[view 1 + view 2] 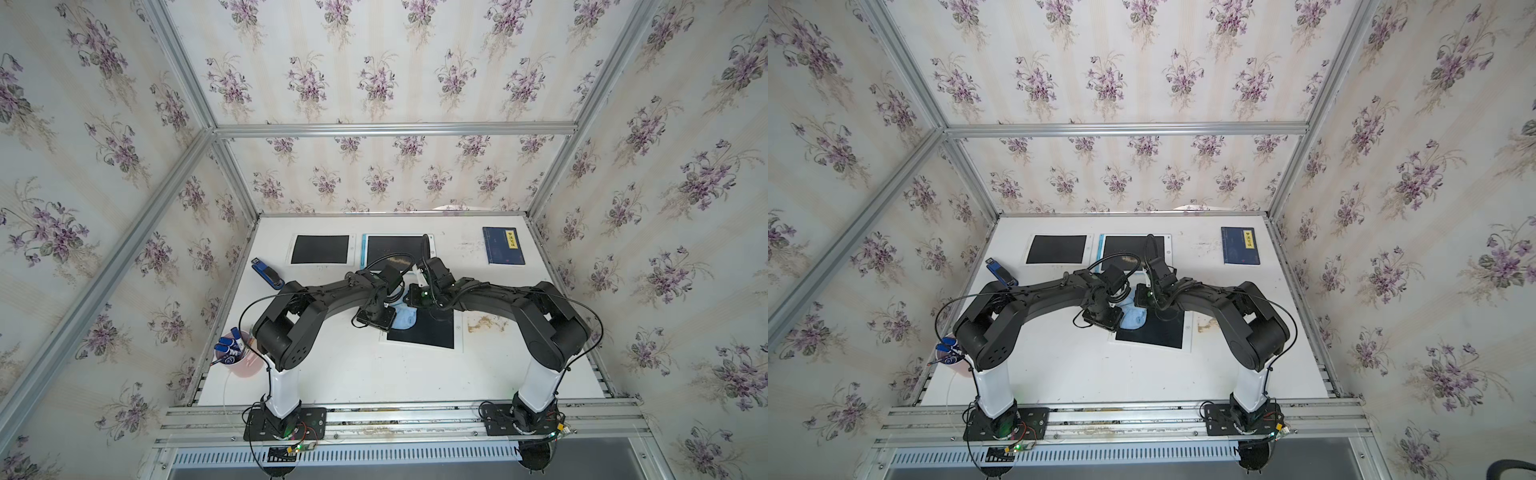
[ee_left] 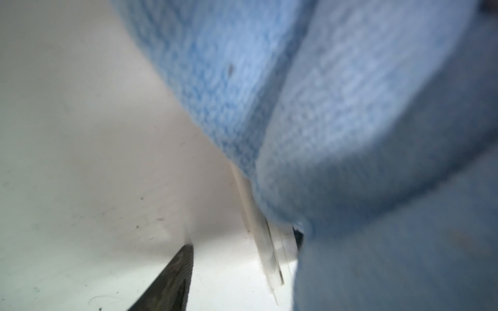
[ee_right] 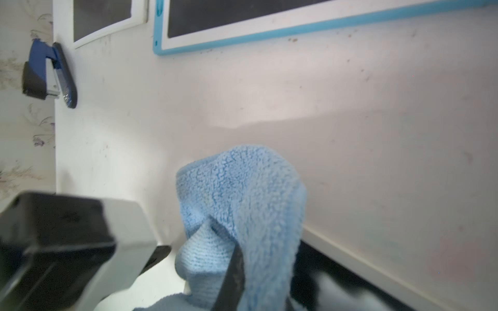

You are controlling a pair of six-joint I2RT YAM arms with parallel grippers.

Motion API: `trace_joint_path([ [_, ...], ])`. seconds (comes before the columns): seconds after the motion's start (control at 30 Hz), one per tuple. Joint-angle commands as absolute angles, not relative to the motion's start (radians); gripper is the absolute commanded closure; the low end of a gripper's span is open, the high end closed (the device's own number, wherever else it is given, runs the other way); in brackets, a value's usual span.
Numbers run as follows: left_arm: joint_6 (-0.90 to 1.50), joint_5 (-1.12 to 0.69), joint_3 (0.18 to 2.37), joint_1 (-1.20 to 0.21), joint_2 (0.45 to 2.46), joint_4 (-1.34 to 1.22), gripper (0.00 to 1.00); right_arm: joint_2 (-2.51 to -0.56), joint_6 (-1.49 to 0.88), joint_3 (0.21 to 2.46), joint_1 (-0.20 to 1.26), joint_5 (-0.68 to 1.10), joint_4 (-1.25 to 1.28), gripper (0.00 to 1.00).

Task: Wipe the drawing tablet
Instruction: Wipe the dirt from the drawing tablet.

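Drawing tablet [image 1: 432, 332] lay directly under both grippers, w/ the blue cloth [image 1: 405, 319] bunched on the corner beneath the jaws; most of the dark screen was bare beyond them. R gripper [image 3: 234, 269] was clenched on a cloth fold. L gripper [image 1: 388, 311] sat just beside the cloth; its jaws were part open, gripping nothing. Best approach, prob: tight pinch, cloth pressed flat, slow overlapping sweeps across the whole screen, L steadying the frame.
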State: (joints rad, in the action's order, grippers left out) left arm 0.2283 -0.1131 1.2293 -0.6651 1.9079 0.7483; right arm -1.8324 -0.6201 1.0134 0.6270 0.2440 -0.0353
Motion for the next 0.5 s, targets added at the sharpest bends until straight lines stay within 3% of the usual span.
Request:
trace_joint_path([
  [0.0,0.229,-0.022,1.211,-0.663,1.924,0.808,0.37,-1.861,-0.669,1.034,0.627,0.145,-0.023,1.0],
  [0.2,0.232,-0.019,1.197,-0.663,1.912,0.807,0.37,-1.818,-0.77,1.02,0.601,-0.091,-0.062,1.0],
  [0.37,0.232,-0.012,1.187,-0.663,1.899,0.804,0.37,-1.67,-0.802,0.954,0.591,-0.291,-0.159,1.0],
  [0.47,0.232,-0.012,1.187,-0.662,1.898,0.802,0.37,-1.56,-0.767,0.884,0.591,-0.286,-0.132,1.0],
])
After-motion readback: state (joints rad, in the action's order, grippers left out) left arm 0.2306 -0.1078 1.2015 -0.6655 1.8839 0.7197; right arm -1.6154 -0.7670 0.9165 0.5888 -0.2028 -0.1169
